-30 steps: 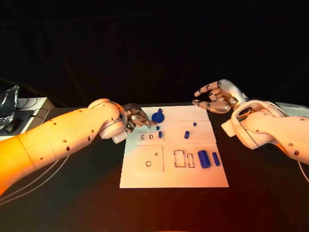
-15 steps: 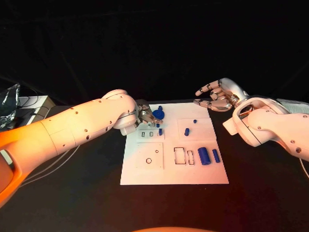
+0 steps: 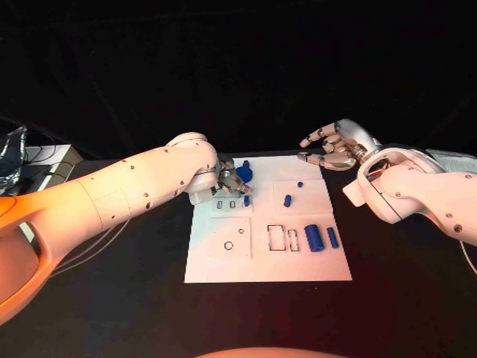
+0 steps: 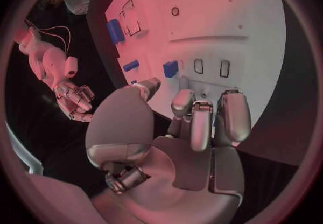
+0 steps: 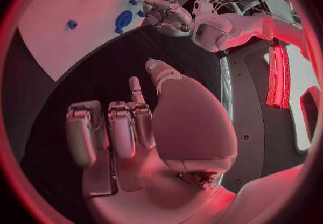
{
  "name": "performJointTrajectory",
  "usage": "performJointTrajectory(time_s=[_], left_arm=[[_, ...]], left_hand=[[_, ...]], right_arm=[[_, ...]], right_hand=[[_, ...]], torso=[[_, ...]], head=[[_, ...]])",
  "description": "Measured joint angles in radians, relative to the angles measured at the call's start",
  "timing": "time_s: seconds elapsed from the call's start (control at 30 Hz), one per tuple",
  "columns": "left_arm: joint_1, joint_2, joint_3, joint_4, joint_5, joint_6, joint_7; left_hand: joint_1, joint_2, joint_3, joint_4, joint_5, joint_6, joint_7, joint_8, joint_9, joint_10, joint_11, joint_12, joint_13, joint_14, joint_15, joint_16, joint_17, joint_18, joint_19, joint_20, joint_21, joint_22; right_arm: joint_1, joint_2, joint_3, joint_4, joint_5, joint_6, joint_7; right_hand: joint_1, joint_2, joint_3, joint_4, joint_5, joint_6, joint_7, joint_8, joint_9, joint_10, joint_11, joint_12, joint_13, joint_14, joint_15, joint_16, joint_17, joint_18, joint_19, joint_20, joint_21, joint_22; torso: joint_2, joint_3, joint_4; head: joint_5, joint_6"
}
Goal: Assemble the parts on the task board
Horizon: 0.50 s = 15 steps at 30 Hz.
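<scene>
Left hand [image 3: 230, 179] at the task board [image 3: 269, 268]'s eleven o'clock corner, grasp unclear beside a round blue part [image 3: 244, 175], right hand [image 3: 333, 147] released, fingers spread, off the one o'clock corner

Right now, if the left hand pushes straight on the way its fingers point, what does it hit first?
Probably the small blue part just past the left hand's fingertips, standing on the board; depth is unclear.

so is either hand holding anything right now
Nothing held. The left hand hovers over the white task board with empty fingers; the right hand is empty too.
</scene>
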Motion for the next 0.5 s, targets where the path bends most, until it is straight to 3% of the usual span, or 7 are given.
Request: performJointTrajectory(time_s=[0.5], left_arm=[[0.003,0.026,-0.005,-0.033,-0.002,0.052,-0.013]], left_hand=[[-0.004,0.004,0.0,0.0,0.0,-0.007,0.0,0.0,0.001,-0.012,0.001,-0.01,-0.013,0.0,0.0,0.0,0.0,0.0,0.0,0.0,0.0,-0.004]], right_arm=[[0.0,0.005,0.0,-0.002,-0.007,0.004,-0.008]], right_hand=[[0.0,0.0,0.0,0.0,0.0,0.0,0.0,0.0,0.001,0.0,0.0,0.0,0.0,0.0,0.0,0.0,0.0,0.0,0.0,0.0,0.0,0.0]], torso=[[0.002,-0.0006,0.0012]], head=[[-0.001,-0.012]])
